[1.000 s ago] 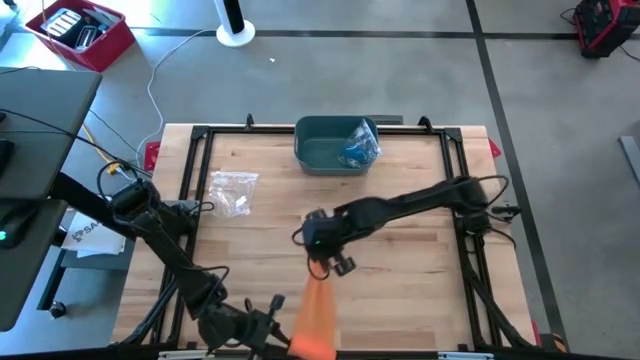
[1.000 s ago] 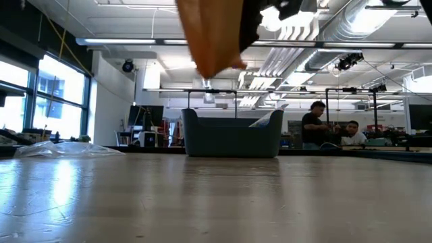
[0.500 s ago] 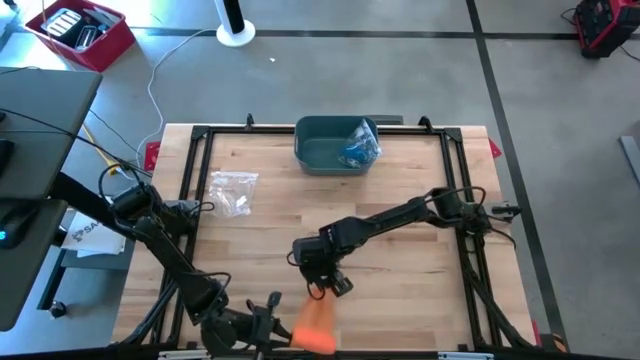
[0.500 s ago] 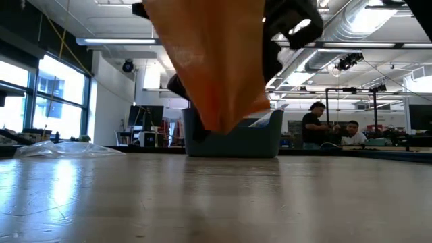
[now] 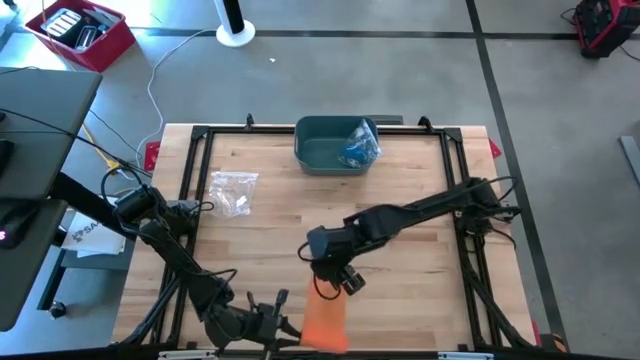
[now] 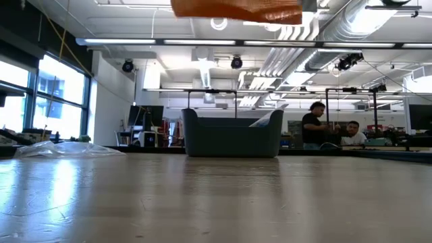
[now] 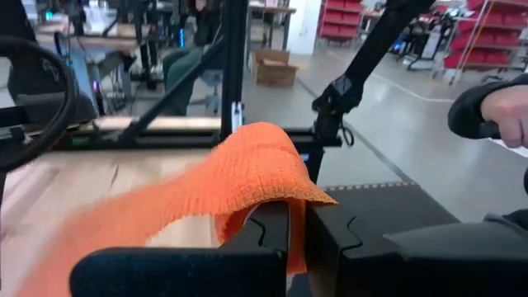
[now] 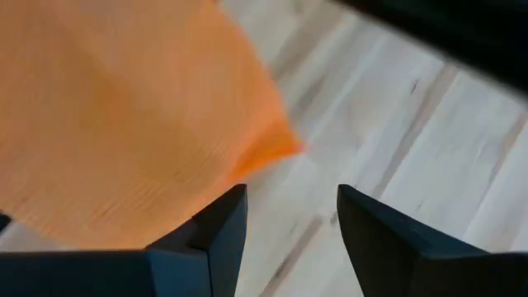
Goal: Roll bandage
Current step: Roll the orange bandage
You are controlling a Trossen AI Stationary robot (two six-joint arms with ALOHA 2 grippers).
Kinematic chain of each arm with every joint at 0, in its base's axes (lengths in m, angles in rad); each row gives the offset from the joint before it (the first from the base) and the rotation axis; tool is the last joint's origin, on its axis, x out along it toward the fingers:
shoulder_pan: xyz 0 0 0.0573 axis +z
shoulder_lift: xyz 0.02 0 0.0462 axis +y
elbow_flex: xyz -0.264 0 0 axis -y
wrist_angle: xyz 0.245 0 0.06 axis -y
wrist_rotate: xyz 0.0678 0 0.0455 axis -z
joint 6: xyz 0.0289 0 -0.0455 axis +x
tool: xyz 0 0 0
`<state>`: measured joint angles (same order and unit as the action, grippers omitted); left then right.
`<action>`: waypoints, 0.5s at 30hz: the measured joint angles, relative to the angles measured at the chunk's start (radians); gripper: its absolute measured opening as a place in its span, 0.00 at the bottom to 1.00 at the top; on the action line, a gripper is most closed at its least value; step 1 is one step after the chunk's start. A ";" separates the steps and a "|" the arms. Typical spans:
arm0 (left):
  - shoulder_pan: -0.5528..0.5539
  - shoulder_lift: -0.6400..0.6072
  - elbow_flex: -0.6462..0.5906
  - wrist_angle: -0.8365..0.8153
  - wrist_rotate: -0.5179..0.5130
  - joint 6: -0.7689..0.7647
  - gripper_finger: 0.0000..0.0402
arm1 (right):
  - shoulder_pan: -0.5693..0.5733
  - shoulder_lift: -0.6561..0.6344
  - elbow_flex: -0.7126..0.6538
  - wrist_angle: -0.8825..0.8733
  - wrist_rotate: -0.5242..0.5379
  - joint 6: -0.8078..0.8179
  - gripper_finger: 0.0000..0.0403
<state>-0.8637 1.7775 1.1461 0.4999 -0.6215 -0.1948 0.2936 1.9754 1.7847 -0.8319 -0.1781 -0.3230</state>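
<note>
The orange bandage [image 5: 325, 322] hangs in the air over the table's near edge; in the low view the bandage [image 6: 236, 8] shows only at the top, clear of the wood. My left gripper [image 5: 285, 325] comes in level from the near left and is shut on the bandage [image 7: 239, 177]. My right gripper [image 5: 335, 283] hovers open just beyond the strip's far end, tilted downward. In its wrist view the bandage [image 8: 107, 124] lies off to one side of my right gripper [image 8: 289, 223], with bare wood between the fingers. My left gripper [image 7: 297, 223] pinches the bandage between its two fingers at a curled-over end [image 7: 276, 206], which drapes over the fingertips. The fingers point level, from the table's left toward its right. The rest of the strip trails away slack and is lifted clear of the table.
A teal bin [image 5: 335, 145] holding a blue packet [image 5: 358, 145] stands at the far middle. A clear plastic bag [image 5: 235, 190] lies at the far left. People [image 6: 331, 128] sit in the room beyond the table. Bare wood lies between bin and arms.
My right gripper carried the strip's far end toward the near edge, then opened, let go and rose. The bandage, stretched out long a second ago, still stretches from my left gripper toward my right one. It no longer hangs low in the low view.
</note>
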 joint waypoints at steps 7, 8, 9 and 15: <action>-0.007 0.000 0.000 0.018 0.018 0.032 0.03 | 0.032 -0.017 0.000 0.156 0.006 0.032 0.45; -0.011 0.000 0.000 0.014 0.014 0.032 0.03 | 0.032 -0.017 0.000 0.145 0.035 0.057 0.45; -0.016 0.000 0.000 0.010 0.004 0.032 0.03 | 0.031 -0.018 0.000 0.123 0.084 0.084 0.45; -0.027 0.000 0.000 -0.057 -0.116 0.023 0.03 | 0.111 -0.053 0.001 -0.153 0.306 0.175 0.45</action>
<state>-0.8902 1.7779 1.1461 0.4432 -0.7374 -0.1718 0.4041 1.9226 1.7855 -0.9849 0.1280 -0.1479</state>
